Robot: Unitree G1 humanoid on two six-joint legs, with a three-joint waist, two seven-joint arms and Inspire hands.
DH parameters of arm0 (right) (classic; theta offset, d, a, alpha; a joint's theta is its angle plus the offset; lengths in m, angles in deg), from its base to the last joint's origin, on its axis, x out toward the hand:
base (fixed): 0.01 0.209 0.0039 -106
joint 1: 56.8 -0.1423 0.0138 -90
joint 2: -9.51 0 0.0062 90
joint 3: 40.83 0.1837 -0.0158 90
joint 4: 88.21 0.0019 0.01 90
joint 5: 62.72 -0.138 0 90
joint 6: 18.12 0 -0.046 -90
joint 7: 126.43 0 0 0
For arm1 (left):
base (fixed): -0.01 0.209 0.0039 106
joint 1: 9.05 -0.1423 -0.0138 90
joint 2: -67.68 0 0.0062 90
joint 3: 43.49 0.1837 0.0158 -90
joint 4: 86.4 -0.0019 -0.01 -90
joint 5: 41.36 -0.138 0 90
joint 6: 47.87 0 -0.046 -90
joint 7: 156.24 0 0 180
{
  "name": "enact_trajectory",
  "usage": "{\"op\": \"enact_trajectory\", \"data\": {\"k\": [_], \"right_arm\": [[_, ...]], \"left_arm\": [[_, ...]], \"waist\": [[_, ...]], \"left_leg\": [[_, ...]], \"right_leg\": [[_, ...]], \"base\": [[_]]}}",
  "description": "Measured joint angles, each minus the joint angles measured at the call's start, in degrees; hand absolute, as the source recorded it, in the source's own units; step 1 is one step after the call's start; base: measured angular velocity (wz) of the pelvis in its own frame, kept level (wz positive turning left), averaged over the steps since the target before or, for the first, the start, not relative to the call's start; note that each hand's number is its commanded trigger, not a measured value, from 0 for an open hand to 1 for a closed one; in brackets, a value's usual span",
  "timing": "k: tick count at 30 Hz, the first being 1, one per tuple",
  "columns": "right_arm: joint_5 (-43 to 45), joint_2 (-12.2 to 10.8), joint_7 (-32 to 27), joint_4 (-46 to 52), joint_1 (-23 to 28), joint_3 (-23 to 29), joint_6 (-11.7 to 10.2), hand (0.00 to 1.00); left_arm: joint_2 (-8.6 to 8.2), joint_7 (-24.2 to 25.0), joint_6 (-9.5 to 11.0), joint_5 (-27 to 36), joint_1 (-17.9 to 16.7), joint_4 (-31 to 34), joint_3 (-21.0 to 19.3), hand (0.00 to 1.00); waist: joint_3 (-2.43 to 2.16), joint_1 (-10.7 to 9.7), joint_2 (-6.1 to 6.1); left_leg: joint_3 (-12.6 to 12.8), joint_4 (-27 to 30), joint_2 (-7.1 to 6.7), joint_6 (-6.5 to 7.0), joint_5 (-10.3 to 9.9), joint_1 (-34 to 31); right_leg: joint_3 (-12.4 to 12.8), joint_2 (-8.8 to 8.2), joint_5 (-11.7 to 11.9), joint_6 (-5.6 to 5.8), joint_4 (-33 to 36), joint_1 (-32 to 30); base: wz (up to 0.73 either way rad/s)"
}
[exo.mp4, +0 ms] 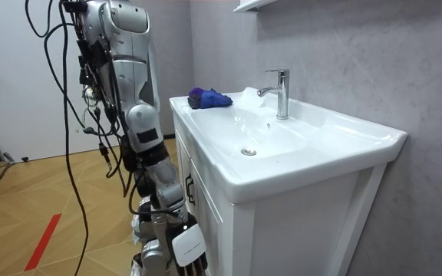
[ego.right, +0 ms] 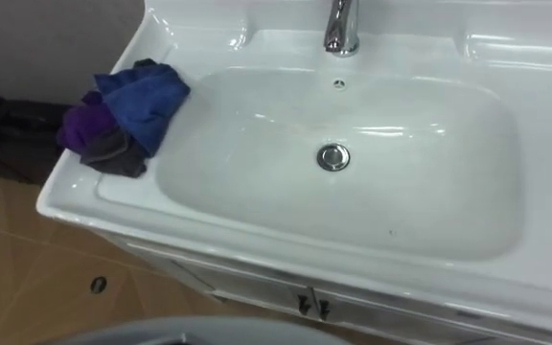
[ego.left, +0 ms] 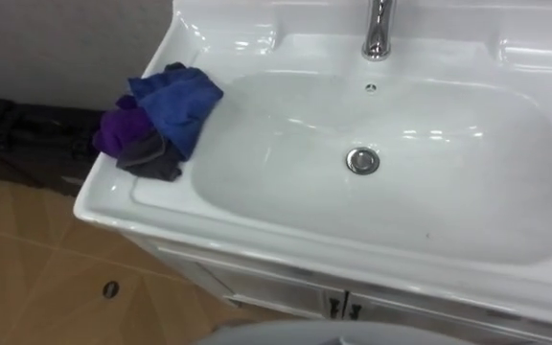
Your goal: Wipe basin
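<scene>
Blue, purple and grey cloths [ego.left: 156, 120] lie bunched in 1 heap on the left rim of the white basin [ego.left: 286, 235], partly overhanging the bowl; how many pieces there are is unclear. A drain [ego.left: 362, 160] sits mid-bowl. Behind it, the faucet [ego.left: 379, 29] is cut off at the top. In the room view, the right hand [exo.mp4: 181, 259] hangs low beside the cabinet [exo.mp4: 240, 226], cropped by the bottom edge, so whether its fingers are curled cannot be told.

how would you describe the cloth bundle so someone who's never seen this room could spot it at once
Find the white basin with the chrome tap at its back. On its left rim, at the bowl's edge, lies the cloth bundle. It is the one soft, crumpled thing there, blue over purple and dark grey against all the white.
</scene>
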Motion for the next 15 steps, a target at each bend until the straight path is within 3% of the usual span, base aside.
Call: {"op": "enact_trajectory", "data": {"k": [2,5,10,15], "right_arm": [[-1.3,-0.4,-0.3,0.0,0.3,0.1,0.8,0.00],[-2.4,-0.4,-1.3,-0.4,0.1,0.1,1.5,0.00],[-3.4,-0.7,-0.6,-2.3,-0.3,0.0,1.9,0.00],[-4.1,-1.4,0.2,-4.2,-0.6,0.0,3.3,0.00]], "left_arm": [[-2.23,0.1,-0.1,0.3,-1.5,-3.0,5.0,0.00],[-2.71,0.6,-0.5,3.1,-1.6,-10.8,10.5,0.00],[-3.05,4.4,-1.0,9.1,-1.3,-20.3,13.6,0.00],[-3.83,10.1,-2.2,9.7,-0.6,-23.5,19.6,0.00]], "waist": [[0.32,-0.7,-1.12],[0.41,-1.3,-2.26],[0.39,-3.2,-2.42],[0.42,-5.0,-2.42]], "left_leg": [[-0.9,0.0,-0.08,0.01,0.0,0.0],[-0.9,-0.1,-0.03,0.00,0.0,0.4],[-0.7,-0.5,-0.02,0.07,-0.1,0.9],[-0.7,-0.3,0.03,0.07,-0.1,0.8]], "right_leg": [[-1.0,-0.03,0.0,0.01,0.0,0.6],[-1.1,0.02,-0.1,0.03,-0.4,1.4],[-0.9,0.05,-0.1,0.07,-0.9,1.9],[-0.9,0.08,-0.1,0.07,-0.8,1.9]], "base": [[0.20],[0.04],[0.00],[0.00]]}}
